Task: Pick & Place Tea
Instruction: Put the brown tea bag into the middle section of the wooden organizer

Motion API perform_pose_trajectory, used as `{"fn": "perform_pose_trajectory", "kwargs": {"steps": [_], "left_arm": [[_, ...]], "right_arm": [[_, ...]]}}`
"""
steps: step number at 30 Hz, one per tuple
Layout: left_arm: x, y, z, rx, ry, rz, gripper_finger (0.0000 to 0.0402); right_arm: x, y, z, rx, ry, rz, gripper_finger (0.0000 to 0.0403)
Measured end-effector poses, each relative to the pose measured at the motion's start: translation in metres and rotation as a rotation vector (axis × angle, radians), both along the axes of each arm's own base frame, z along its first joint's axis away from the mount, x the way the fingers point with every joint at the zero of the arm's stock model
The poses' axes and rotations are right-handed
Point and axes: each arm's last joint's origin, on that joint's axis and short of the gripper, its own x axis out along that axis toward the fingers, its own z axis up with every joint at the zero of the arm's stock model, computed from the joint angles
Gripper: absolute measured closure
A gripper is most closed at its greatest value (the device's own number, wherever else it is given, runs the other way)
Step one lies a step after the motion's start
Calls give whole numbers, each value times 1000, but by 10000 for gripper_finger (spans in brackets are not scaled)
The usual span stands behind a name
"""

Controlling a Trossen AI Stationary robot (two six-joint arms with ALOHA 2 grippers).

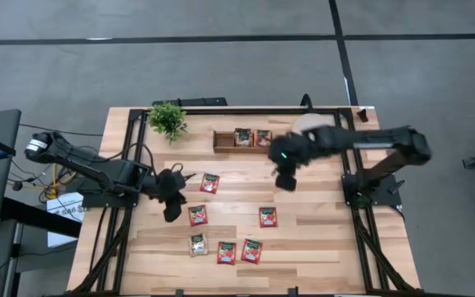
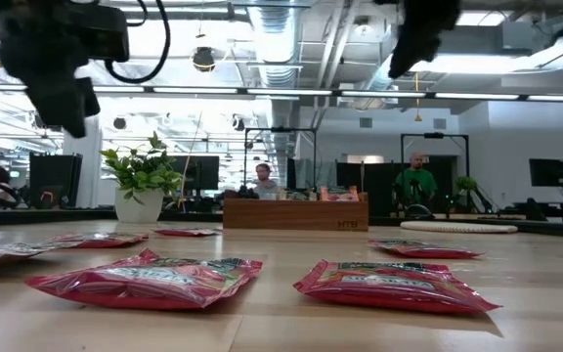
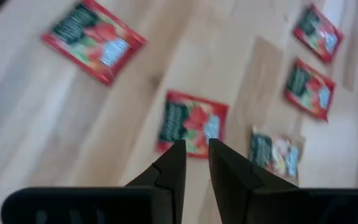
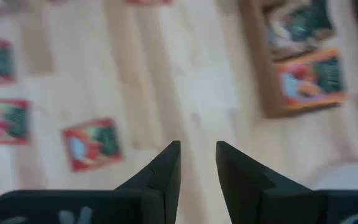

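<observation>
On the table [image 1: 320, 239], six tea sachets [image 1: 198, 215] lie scattered flat, with two more in the wooden tray [image 1: 221, 142]. The left end effector [image 3: 194, 163] hangs over one, fingers narrowly parted, empty; the right end effector [image 4: 197, 163], also slightly parted, holds nothing. The sachets look light, thin, crinkly; an edge pinch seems best.

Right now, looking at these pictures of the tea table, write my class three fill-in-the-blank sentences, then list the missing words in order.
1. The wooden tray holds ___ tea sachets.
2. Loose on the table lie ___ sachets.
3. The potted plant stands beside the tray's ___ end in the high view.

Missing words: two; six; left
</observation>
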Motion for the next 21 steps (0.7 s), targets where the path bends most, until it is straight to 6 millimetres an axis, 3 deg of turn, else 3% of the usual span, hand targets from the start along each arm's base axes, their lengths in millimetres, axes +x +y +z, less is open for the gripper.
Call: {"fn": "perform_pose_trajectory", "kwargs": {"steps": [5, 13, 21], "left_arm": [[8, -19, -10, -27, 27, -85, 342], [43, -46, -45, -89, 66, -155, 342], [81, -77, -54, -124, 136, -200, 342]], "right_arm": [[-29, 33, -20, 63, -176, -37, 308], [-69, 54, -40, 127, -203, -116, 308], [-79, 70, -39, 117, -227, -63, 308]]}}
